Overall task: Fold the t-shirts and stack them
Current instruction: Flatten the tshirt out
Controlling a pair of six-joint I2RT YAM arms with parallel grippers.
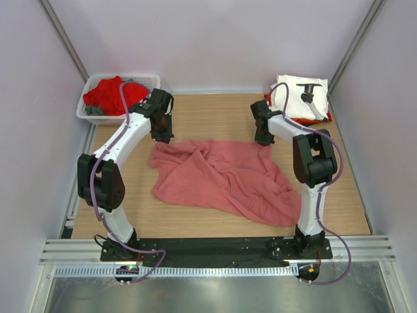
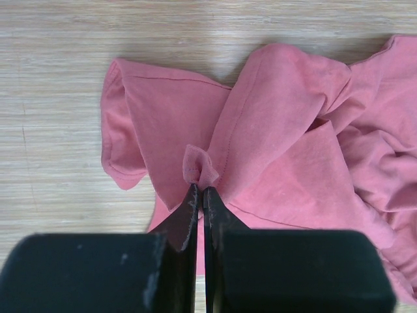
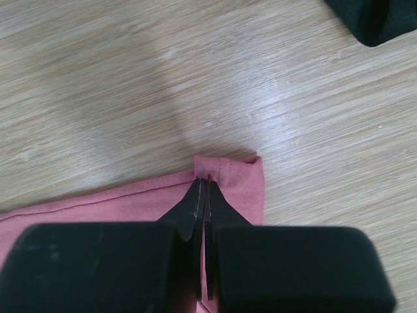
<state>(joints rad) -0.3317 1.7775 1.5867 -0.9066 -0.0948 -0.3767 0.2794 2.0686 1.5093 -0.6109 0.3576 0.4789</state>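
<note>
tee: salmon-pink t-shirt [image 1: 221, 179], crumpled mid-table on the wood table [image 1: 208, 111], bulk sagging near-right; long axis runs left-right.
left gripper [image 2: 200, 193]: jaws pressed together on a small nub of hem at the tee's far-left part.
right gripper [image 3: 203, 184]: jaws pressed together on the hemmed far-right corner.
relation: only the right pinch point sits on the far edge, so its loose cloth lies on the near side, toward the bases; at the left gripper, cloth also lies beyond the pinch. Each arm is nearer its own end.
next, my guess: lift and pull apart left-right to spread it flat. The left pinch looks thin and could slip.
far left: white basket [image 1: 146, 78] holding a red t-shirt [image 1: 107, 94] and grey cloth [image 1: 95, 111].
far right: white t-shirt [image 1: 296, 101], black print, on a red layer [image 1: 328, 118].
</note>
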